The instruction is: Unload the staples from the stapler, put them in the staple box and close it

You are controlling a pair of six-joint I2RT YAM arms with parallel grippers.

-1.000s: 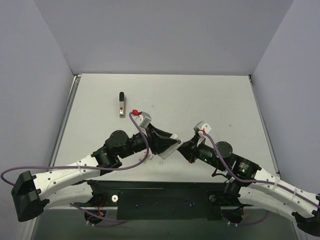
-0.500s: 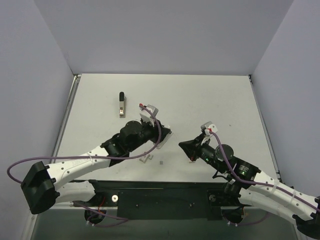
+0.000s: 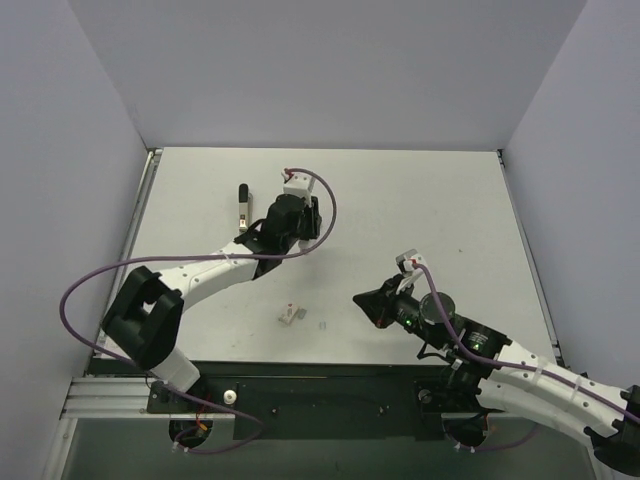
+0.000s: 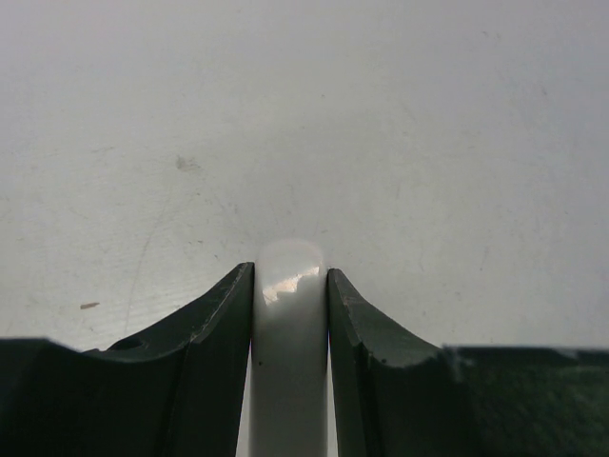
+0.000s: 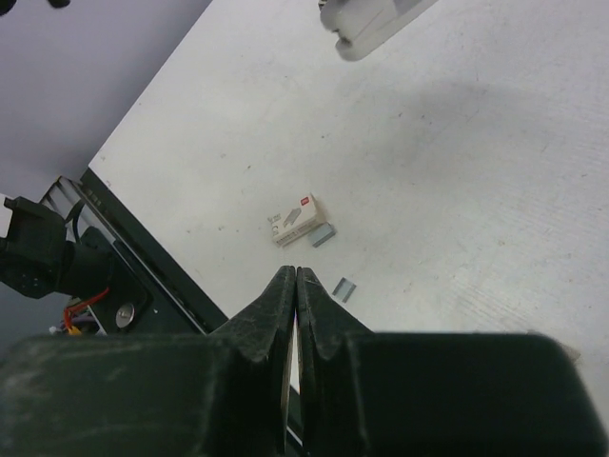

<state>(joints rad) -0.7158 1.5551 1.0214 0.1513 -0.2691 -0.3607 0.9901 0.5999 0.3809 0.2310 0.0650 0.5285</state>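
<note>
My left gripper [image 3: 308, 222] is shut on a white stapler [image 4: 290, 362], whose rounded end sticks out between the fingertips [image 4: 290, 271] over bare table. The stapler's pale end also shows at the top of the right wrist view [image 5: 371, 19]. A small white staple box [image 3: 290, 314] lies near the table's front middle, with a grey strip of staples [image 3: 322, 324] beside it. In the right wrist view the box [image 5: 295, 217] has one strip [image 5: 324, 234] against it and another [image 5: 343, 288] nearer. My right gripper [image 3: 368, 303] is shut and empty [image 5: 296, 271], right of the staples.
A black bar with a brass-coloured end [image 3: 243, 208] lies at the table's left, just left of my left gripper. The dark base rail [image 3: 320, 385] runs along the near edge. Grey walls close in the table [image 3: 420, 210] on three sides.
My left arm swung away from the near edge and a little left with the white stapler held in it. My right gripper drew back slightly.
</note>
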